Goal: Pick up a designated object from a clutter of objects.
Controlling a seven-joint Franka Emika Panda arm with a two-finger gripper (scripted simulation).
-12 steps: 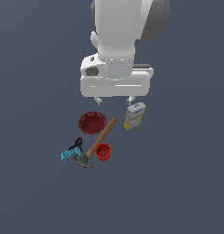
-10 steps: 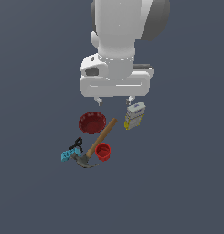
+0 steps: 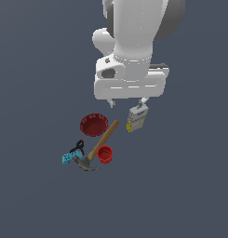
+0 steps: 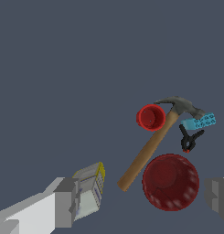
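Above the dark grey floor [image 3: 36,69] hangs the white arm, its gripper [image 3: 127,101] spread wide with nothing between the fingers [image 4: 67,202] (both grey pads show at the edges of the wrist view, well apart). Below it lies the clutter. The yellow-white box [image 3: 136,119] stands closest to the gripper, just beneath one fingertip in the exterior view. Toward the exterior view's left sits the dark red fluted bowl [image 3: 94,124]. The wood-handled hammer [image 3: 99,147] lies slantwise beside the bowl, with the small red cup [image 3: 105,154] just beside its handle. At the hammer's head lies the cyan block [image 3: 68,159], and the black clamp [image 4: 189,139], arms splayed, rests on the floor between that block and the bowl, untouched and well apart from the gripper.
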